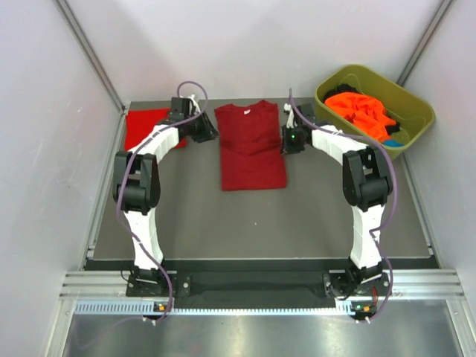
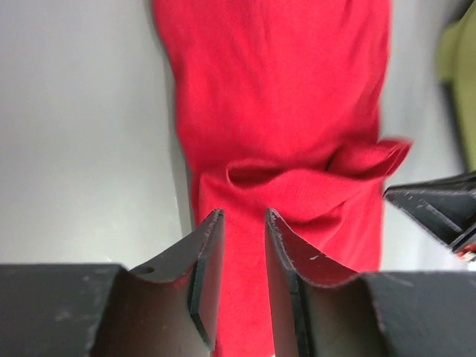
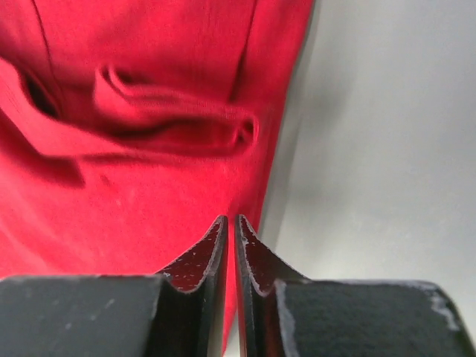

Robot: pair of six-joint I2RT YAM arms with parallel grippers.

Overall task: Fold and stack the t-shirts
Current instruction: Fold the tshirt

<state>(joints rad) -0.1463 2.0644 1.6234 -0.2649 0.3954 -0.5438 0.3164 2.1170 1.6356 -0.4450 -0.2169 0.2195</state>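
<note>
Closest up, left claw (image 2: 244, 216) slightly parted, gripping nothing, just over dark crimson t-shirt (image 2: 282, 111); right claw (image 3: 229, 219) nearly closed, likewise empty, at its opposite edge. Spread flat on bench (image 1: 260, 223) between both claws, sleeves folded inward.

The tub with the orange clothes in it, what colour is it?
The tub is olive green. It shows best in the top external view.

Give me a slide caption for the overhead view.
Left arm and right arm flank a crimson shirt; a red shirt lies left, orange shirts in a green tub.
</note>
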